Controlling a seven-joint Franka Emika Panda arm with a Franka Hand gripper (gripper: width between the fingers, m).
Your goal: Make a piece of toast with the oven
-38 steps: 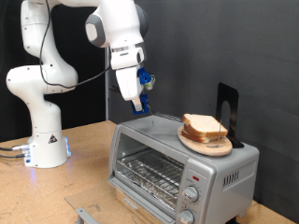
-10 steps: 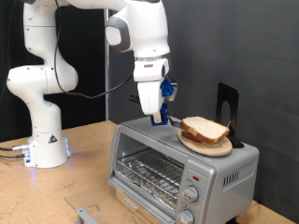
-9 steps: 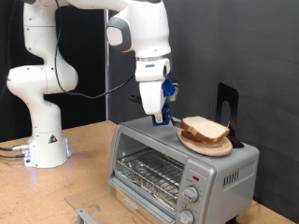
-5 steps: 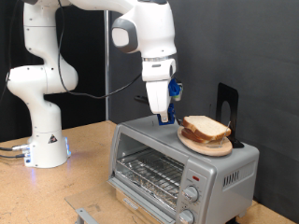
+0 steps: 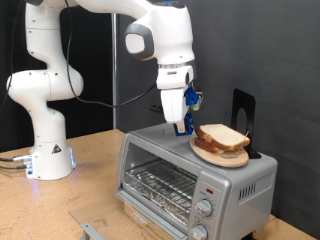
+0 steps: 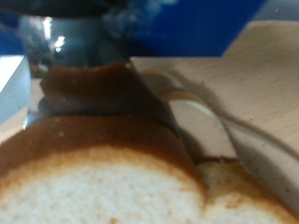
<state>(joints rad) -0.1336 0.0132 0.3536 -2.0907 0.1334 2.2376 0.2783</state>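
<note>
The silver oven (image 5: 190, 178) stands on the wooden table, and its wire rack (image 5: 160, 182) shows at the front. On its top sits a wooden plate (image 5: 215, 155) with a stack of bread slices (image 5: 222, 138). The gripper (image 5: 183, 128) hangs just above the oven's top, close beside the stack on the exterior view's left. No slice shows between its fingers. In the wrist view the pale bread with its brown crust (image 6: 93, 191) fills the near part of the picture, very close and blurred. One of the gripper's fingers shows blurred there.
A black upright stand (image 5: 243, 115) rises behind the plate on the oven's top. The knobs (image 5: 203, 210) run down the oven's front right. The arm's white base (image 5: 45, 150) stands at the exterior view's left. The open oven door's metal handle shows at the front.
The gripper has travelled towards the exterior view's right and slightly down, from above the oven's left part to right beside the bread stack. The top bread slice has shifted slightly to the right; the oven has not moved.
</note>
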